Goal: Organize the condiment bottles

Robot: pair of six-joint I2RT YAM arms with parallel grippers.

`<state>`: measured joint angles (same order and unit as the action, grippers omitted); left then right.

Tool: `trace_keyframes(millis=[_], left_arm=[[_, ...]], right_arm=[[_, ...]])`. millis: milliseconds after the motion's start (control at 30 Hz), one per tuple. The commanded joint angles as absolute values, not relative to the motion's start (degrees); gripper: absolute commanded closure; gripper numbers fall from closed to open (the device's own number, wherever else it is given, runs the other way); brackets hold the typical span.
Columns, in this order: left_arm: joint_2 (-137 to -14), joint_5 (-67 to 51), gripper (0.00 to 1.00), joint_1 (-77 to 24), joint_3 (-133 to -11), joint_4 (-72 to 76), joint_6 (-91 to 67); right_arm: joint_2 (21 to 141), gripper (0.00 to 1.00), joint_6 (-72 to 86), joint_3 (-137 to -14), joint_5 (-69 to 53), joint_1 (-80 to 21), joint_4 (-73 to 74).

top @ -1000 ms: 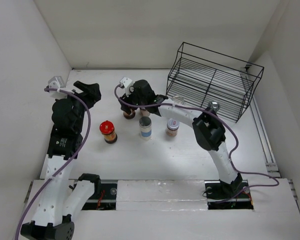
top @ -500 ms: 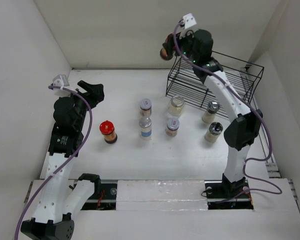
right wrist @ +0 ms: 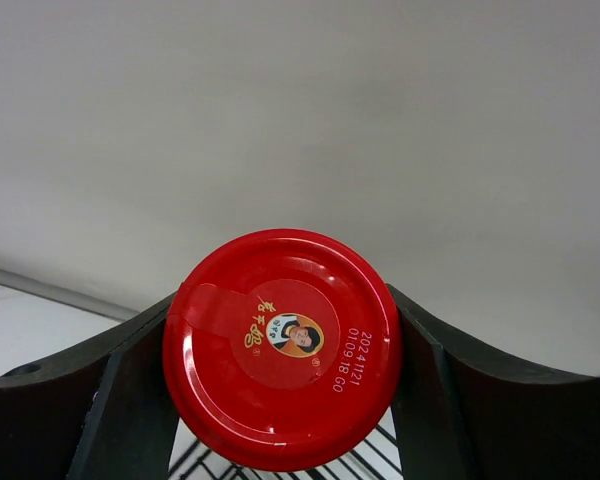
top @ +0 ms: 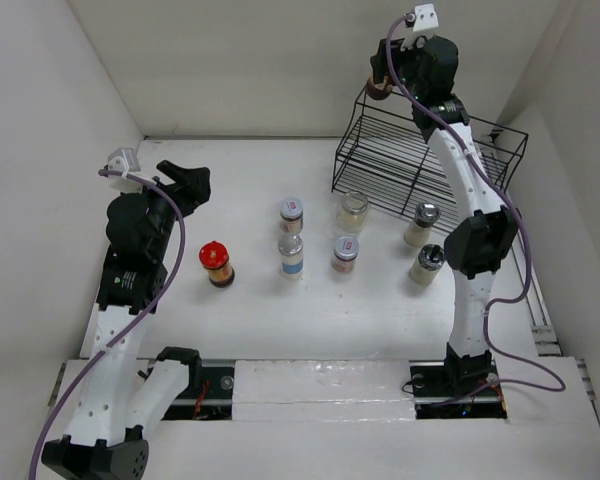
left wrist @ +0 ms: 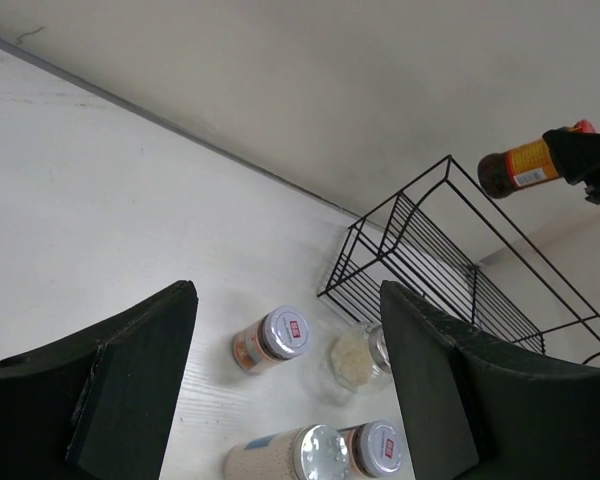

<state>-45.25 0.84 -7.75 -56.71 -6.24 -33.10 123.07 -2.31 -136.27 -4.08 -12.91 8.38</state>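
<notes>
My right gripper [top: 384,76] is shut on a red-lidded jar of dark sauce [top: 379,88], held high over the far left top corner of the black wire rack [top: 430,160]. Its red lid [right wrist: 282,348] fills the right wrist view between the fingers. The held jar also shows in the left wrist view [left wrist: 520,168]. My left gripper [top: 187,184] is open and empty at the far left. On the table stand a second red-lidded jar [top: 216,263], a white-capped blue-label jar [top: 291,255], two white-lidded orange jars [top: 291,214] [top: 345,253], a pale jar [top: 353,211] and two more jars [top: 421,223] [top: 428,263].
The rack stands at the back right against the walls; its wires show in the right wrist view [right wrist: 202,462] and the left wrist view [left wrist: 460,275]. White walls close in the table on three sides. The left wrist view shows an orange jar [left wrist: 275,338] and the pale jar [left wrist: 363,355].
My right arm lifted the red-lidded jar from the middle of the table up and to the right, now above the rack's top corner. The left arm barely moved.
</notes>
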Motion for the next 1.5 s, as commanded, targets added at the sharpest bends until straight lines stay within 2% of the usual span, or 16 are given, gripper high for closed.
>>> trace_keyframes(millis=[0,233,667,767,1167,1267,1300,1333,1467], left_arm=[[-45.53,-0.62,0.30,-7.21,-57.57,-3.34,-33.22],[-45.53,-1.85,0.30,-7.21,-57.04,-2.81,-33.22],[-44.92,-2.45,0.30,-7.21,-57.04,-2.81,-33.22],[-44.91,-2.46,0.30,-7.21,-57.04,-2.81,-33.22],[-44.91,-2.46,0.30,-7.21,-57.04,-2.81,-33.22],[-44.91,-1.93,0.30,-7.21,-57.04,-2.81,-33.22],[-44.91,-2.54,0.30,-7.21,-57.04,-2.81,-33.22],[-44.91,-2.55,0.30,-7.21,-57.04,-2.81,-33.22],[-44.91,-2.55,0.30,-7.21,-57.04,-2.81,-33.22]], right_arm=[[121.90,0.61,-1.41,-141.68,-2.20,-11.26,1.41],[123.66,0.61,-0.88,-142.21,-2.20,-10.02,1.93],[126.56,0.61,0.18,-135.71,-3.52,-10.02,1.93],[127.09,0.57,0.18,-135.18,-2.99,-11.07,1.93],[129.02,0.37,2.54,-132.98,-3.43,-11.60,1.93],[129.02,0.22,3.77,-132.98,-3.43,-11.60,1.93],[128.33,0.11,3.78,-132.98,-3.43,-11.60,1.93],[127.80,0.07,3.78,-132.98,-3.43,-11.60,1.93],[124.73,0.01,3.78,-133.86,-4.12,-11.08,1.93]])
